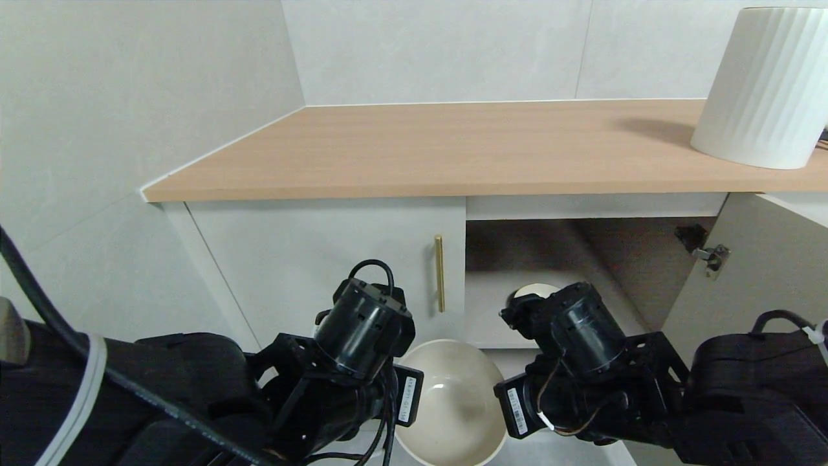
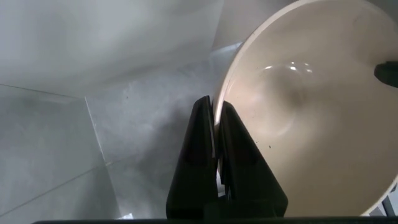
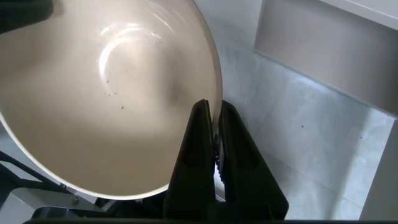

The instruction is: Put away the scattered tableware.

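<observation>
One cream bowl (image 1: 453, 401) sits bottom centre of the head view, between my two grippers. My left gripper (image 2: 216, 111) is clamped on its left rim and my right gripper (image 3: 213, 112) on its right rim. The frame cuts off the bowl's lower edge. One open cabinet (image 1: 582, 259) is centre right. Inside it is one pale round item (image 1: 533, 290), mostly hidden behind my right wrist, so I can't tell what it is. One white ribbed container (image 1: 763, 84) stands upper right on the countertop (image 1: 453, 149), partly cut off.
</observation>
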